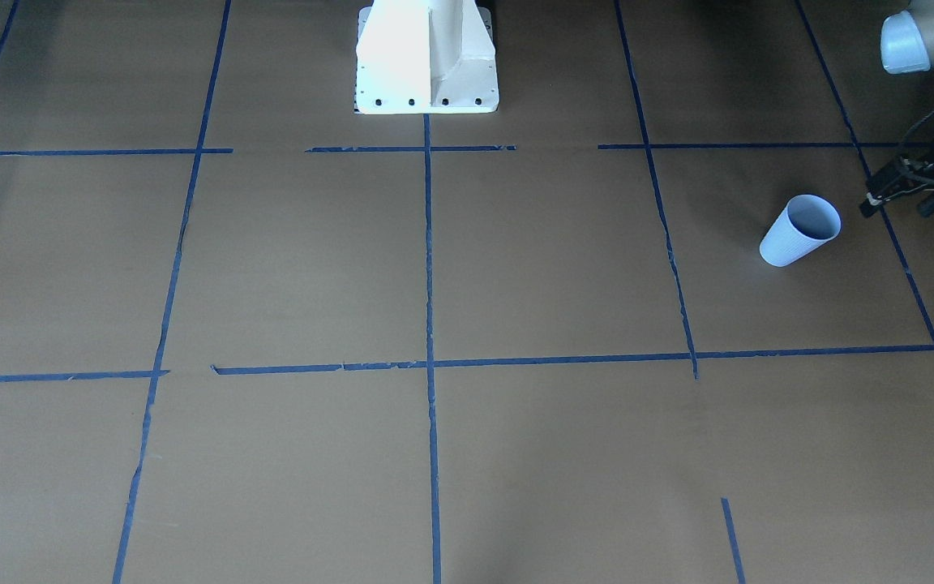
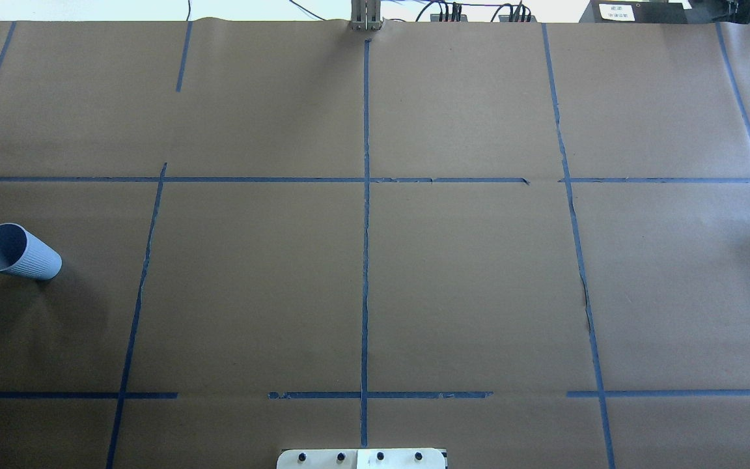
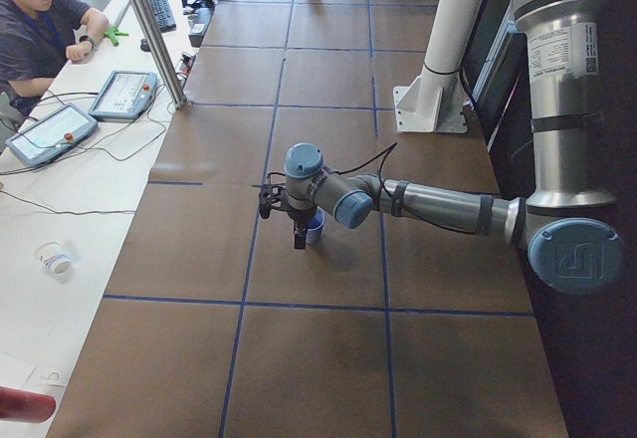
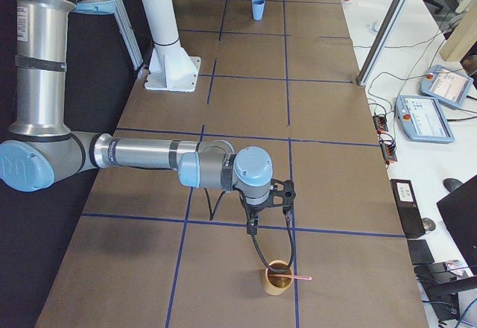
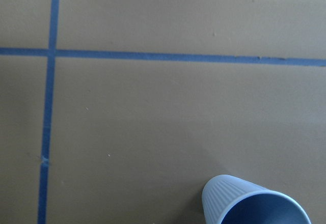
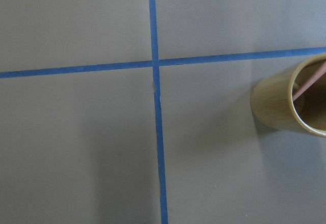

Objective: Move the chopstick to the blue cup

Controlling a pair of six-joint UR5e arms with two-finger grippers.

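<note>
The blue cup (image 1: 799,229) stands upright on the brown table near the robot's left end; it also shows in the overhead view (image 2: 18,251) and at the bottom of the left wrist view (image 5: 254,203). It looks empty. My left gripper (image 1: 897,208) hovers just beside and above it, its two dark fingers apart and empty. A pinkish-red chopstick (image 4: 294,276) leans in a tan wooden cup (image 4: 278,277) at the table's other end, and also shows in the right wrist view (image 6: 310,84). My right gripper (image 4: 268,209) hangs above and just short of that cup; it is open.
Blue tape lines divide the brown paper into squares. The white robot base (image 1: 426,57) stands at the table's middle edge. An operator (image 3: 40,20) sits at a side table with teach pendants (image 3: 119,95) and cables.
</note>
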